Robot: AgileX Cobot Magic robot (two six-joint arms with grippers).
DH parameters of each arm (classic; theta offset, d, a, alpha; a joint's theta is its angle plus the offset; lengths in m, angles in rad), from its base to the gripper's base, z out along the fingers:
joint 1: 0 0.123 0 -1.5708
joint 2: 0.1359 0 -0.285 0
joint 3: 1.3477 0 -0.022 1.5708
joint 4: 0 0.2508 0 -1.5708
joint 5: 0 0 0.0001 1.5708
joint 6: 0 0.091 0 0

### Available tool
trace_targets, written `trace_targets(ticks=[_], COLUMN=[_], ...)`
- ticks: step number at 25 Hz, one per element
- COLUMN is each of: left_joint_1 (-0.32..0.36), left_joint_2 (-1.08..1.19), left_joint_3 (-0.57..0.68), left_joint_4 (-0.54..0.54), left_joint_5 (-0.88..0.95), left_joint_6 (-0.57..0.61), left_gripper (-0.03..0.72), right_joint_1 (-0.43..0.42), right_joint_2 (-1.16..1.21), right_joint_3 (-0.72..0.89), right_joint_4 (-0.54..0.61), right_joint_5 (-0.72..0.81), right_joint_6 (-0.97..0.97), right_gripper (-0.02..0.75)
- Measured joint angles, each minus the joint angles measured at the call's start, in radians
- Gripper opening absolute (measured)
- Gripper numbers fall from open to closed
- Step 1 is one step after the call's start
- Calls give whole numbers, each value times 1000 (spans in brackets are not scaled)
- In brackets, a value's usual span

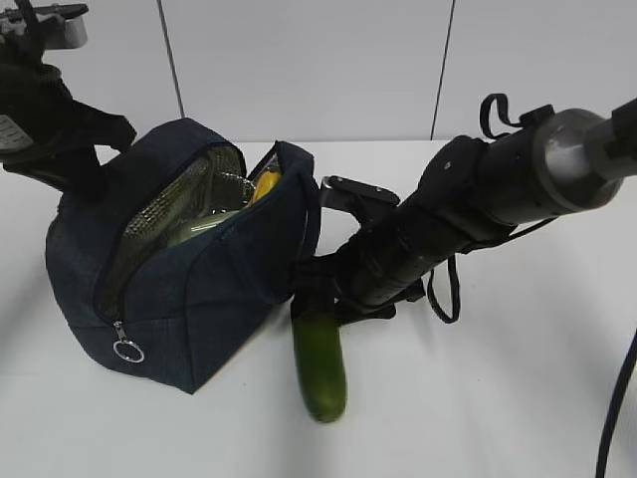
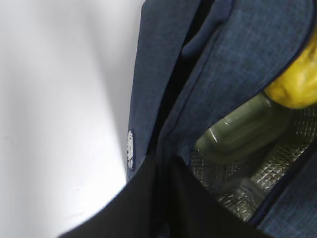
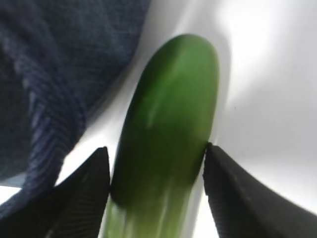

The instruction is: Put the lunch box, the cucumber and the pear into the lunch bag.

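The navy lunch bag (image 1: 199, 299) lies tilted on the white table with its mouth open toward me and its silver lining showing. Inside are the lunch box (image 1: 199, 227) with its sage-green lid and the yellow pear (image 1: 266, 184); the left wrist view shows them too, the lunch box (image 2: 242, 131) and the pear (image 2: 297, 84). My left gripper (image 2: 166, 198) is shut on the bag's rim (image 2: 158, 74) at its back left. The dark green cucumber (image 1: 320, 368) lies on the table just right of the bag. My right gripper (image 3: 156, 158) is part open around the cucumber (image 3: 168, 129), one finger on each side.
The bag's zipper ring pull (image 1: 127, 350) hangs at its front lower left. The right arm (image 1: 478, 209) stretches low over the table from the right. A black cable (image 1: 617, 418) hangs at the far right edge. A white wall stands behind.
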Motion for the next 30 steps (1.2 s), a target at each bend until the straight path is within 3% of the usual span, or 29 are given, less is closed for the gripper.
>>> trace_targets(ticks=[7,15,22,30], left_joint_1=[0,0,0,0], left_joint_2=[0,0,0,0], left_joint_3=[0,0,0,0], left_joint_4=[-3,-3,-4,-4], left_joint_5=[0,0,0,0], left_joint_6=[0,0,0,0], left_gripper=[3,3,3,3], right_joint_1=[1,1,1,-10], right_joint_2=[25,25,25,-14], right_joint_3=[-6,-8,-10,-3], right_joint_4=[2,-17,-45,-160], right_joint_5=[16,36,44,75], right_joint_6=[-12,-13,-13,-13], right_gripper=[462,362,350,348])
